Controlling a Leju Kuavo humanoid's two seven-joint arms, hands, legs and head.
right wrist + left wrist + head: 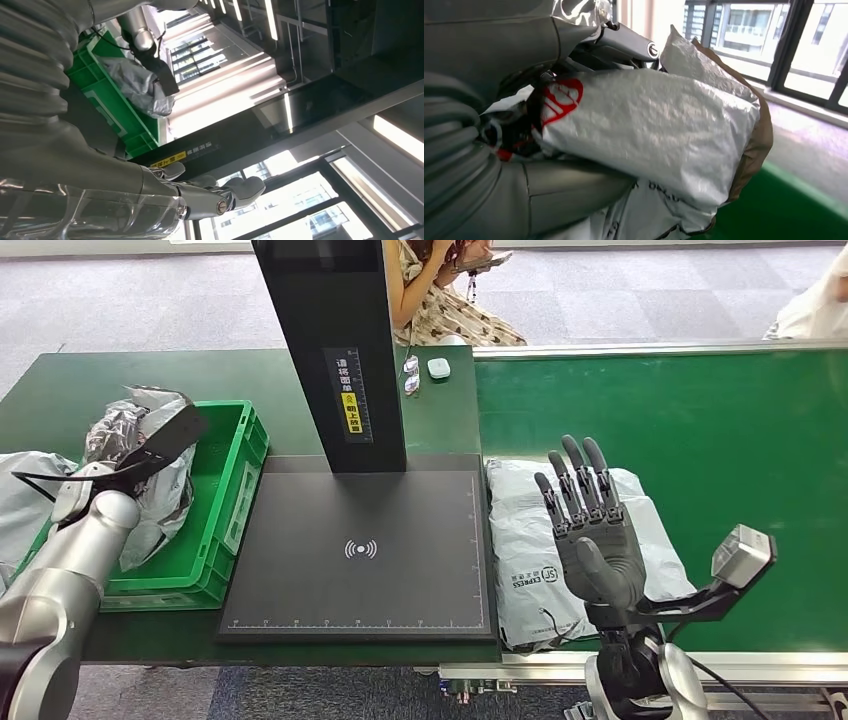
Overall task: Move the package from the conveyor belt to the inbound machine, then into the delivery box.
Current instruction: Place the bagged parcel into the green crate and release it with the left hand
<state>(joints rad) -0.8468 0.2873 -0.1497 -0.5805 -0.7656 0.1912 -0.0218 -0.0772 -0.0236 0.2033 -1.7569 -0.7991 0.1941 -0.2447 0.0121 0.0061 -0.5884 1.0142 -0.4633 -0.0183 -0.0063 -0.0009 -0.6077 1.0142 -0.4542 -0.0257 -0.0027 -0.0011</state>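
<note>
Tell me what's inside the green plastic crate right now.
A crumpled silver plastic package, held over the green plastic crate by the left hand. The package and arm cover part of the crate floor, so anything beneath is hidden.

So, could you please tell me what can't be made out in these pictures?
- Left hand, left wrist view: the silver package covers its fingers.
- Green box interior, head view: package and left arm hide part of the bottom.
- White package, head view: right hand covers its middle; label print too small.
- Person: cut off by the top edge.
</note>
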